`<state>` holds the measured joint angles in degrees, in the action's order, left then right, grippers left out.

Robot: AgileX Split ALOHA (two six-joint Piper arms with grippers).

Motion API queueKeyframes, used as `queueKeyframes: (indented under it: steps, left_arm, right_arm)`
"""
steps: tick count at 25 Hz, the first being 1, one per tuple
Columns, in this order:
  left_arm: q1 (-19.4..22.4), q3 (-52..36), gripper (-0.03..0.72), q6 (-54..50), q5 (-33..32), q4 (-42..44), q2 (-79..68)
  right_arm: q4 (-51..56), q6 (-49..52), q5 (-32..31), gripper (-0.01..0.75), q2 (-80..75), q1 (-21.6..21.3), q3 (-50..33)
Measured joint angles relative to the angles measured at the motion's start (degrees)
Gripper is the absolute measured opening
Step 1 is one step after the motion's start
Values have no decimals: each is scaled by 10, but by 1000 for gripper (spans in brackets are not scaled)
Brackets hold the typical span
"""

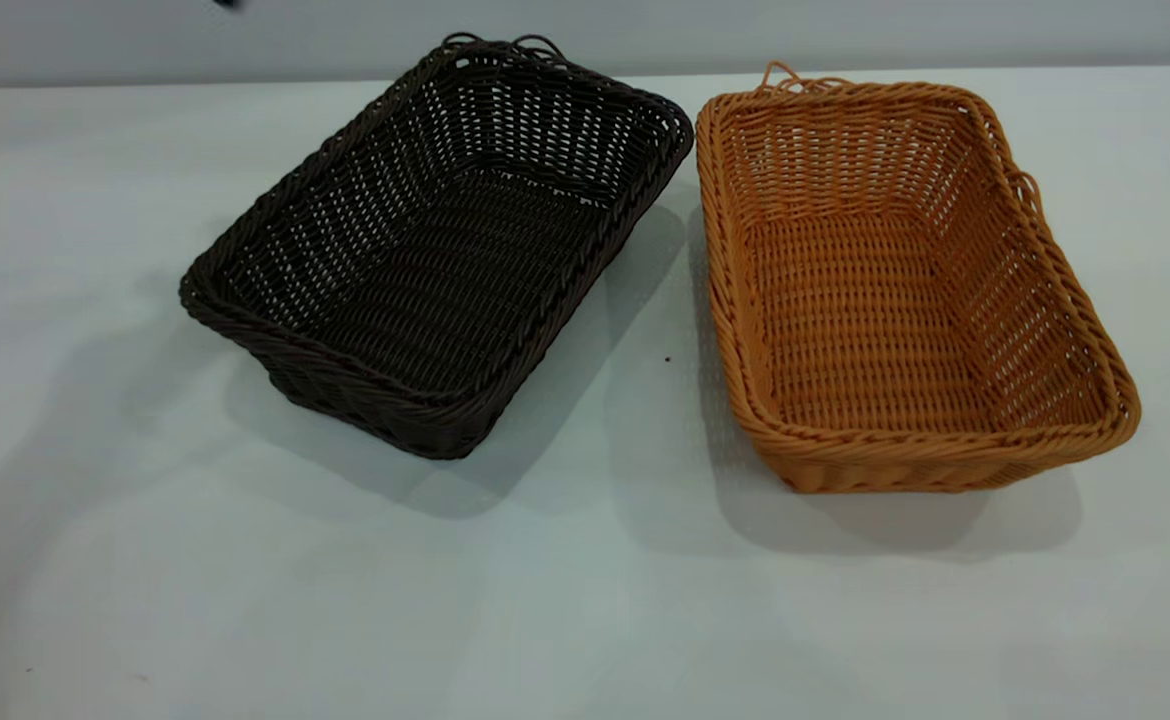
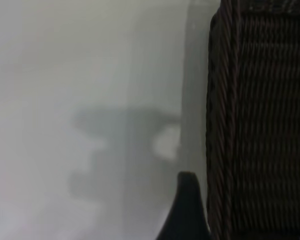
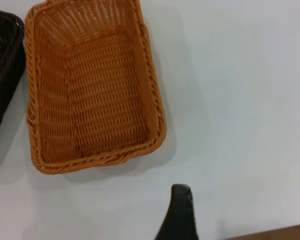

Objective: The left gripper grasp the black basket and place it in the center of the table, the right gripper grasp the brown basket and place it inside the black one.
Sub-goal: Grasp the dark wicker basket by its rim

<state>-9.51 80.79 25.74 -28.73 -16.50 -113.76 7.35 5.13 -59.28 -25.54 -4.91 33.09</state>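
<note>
The black basket (image 1: 440, 245) sits left of centre on the table (image 1: 585, 600), turned at an angle. The brown basket (image 1: 900, 290) sits right of it, close but apart. Both are empty. Only a blurred tip of my left gripper shows in the exterior view. In the left wrist view my left gripper (image 2: 190, 200) is raised, right beside the outer side of the black basket's braided rim (image 2: 222, 125). In the right wrist view my right gripper (image 3: 182, 210) hovers over bare table, well clear of the brown basket (image 3: 92, 90). It holds nothing.
The table's far edge (image 1: 145, 85) meets a pale wall behind the baskets. Bare tabletop lies in front of both baskets and to the far left. A brown strip (image 3: 280, 232) shows at one corner of the right wrist view.
</note>
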Motion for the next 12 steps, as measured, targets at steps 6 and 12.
queueKeyframes:
  steps: [6, 12]
  left_arm:
    - [-20, 81, 548, 16, 7, -1, -120]
    - [-49, 137, 548, 29, 9, -1, -203]
  right_arm:
    - [20, 4, 29, 565, -90, 0, 0]
    - [48, 3, 62, 565, -182, 0, 0]
